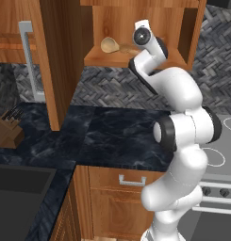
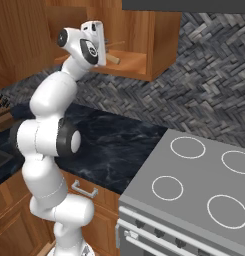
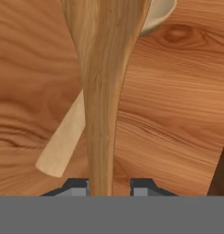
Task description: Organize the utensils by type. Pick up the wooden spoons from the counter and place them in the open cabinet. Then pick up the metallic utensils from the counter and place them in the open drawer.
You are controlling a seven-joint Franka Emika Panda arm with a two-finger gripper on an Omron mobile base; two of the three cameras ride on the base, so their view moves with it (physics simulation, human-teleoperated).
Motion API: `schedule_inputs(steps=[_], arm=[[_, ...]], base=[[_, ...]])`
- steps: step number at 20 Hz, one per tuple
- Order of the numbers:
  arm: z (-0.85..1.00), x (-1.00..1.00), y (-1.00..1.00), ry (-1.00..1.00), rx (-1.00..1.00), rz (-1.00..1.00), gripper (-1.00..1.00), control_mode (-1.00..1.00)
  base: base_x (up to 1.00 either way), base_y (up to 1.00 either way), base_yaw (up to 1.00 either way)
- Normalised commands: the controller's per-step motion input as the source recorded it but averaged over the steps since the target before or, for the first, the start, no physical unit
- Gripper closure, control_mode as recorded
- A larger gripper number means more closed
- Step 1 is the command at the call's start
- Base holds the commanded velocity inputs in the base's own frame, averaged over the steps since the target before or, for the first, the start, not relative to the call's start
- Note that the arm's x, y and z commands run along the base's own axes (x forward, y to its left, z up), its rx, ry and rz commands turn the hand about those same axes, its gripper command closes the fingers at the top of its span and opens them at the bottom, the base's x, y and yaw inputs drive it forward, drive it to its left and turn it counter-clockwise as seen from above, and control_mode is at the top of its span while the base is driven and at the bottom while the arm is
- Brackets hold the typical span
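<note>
The arm's wrist hides the hand and most of the wooden spoon's handle (image 1: 127,48) inside the open cabinet (image 1: 114,57). Close up, the nearer spoon's bowl (image 3: 104,27) runs off the top edge, covering part of a paler spoon (image 3: 63,141).

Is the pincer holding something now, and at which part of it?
No. The pincer is open around a wooden spoon, at the narrow handle end, above the shelf of the open cabinet.

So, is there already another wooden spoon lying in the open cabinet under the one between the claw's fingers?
Yes, in the hand view a paler wooden spoon lies on the cabinet shelf beneath the one between the claw's fingers.
</note>
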Motion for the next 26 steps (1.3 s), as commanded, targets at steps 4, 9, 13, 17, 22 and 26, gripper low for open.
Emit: schedule_inputs(steps=[4,9,13,17,22,26], arm=[[-0.16,0.29,-0.09,0.0,0.0,0.0,1.0,-1.0],[-0.12,0.34,-0.07,0.0,0.0,0.0,1.0,-1.0],[-0.06,0.34,-0.05,0.0,0.0,0.0,1.0,-1.0],[0.0,0.42,-0.03,0.0,0.0,0.0,1.0,-1.0],[0.0,0.37,-0.01,0.0,0.0,0.0,1.0,-1.0],[-0.02,0.25,0.0,0.0,0.0,0.0,1.0,-1.0]], base=[[0.0,0.0,0.0],[0.0,0.0,0.0],[0.0,0.0,0.0],[0.0,0.0,0.0],[0.0,0.0,0.0],[0.0,0.0,0.0]])
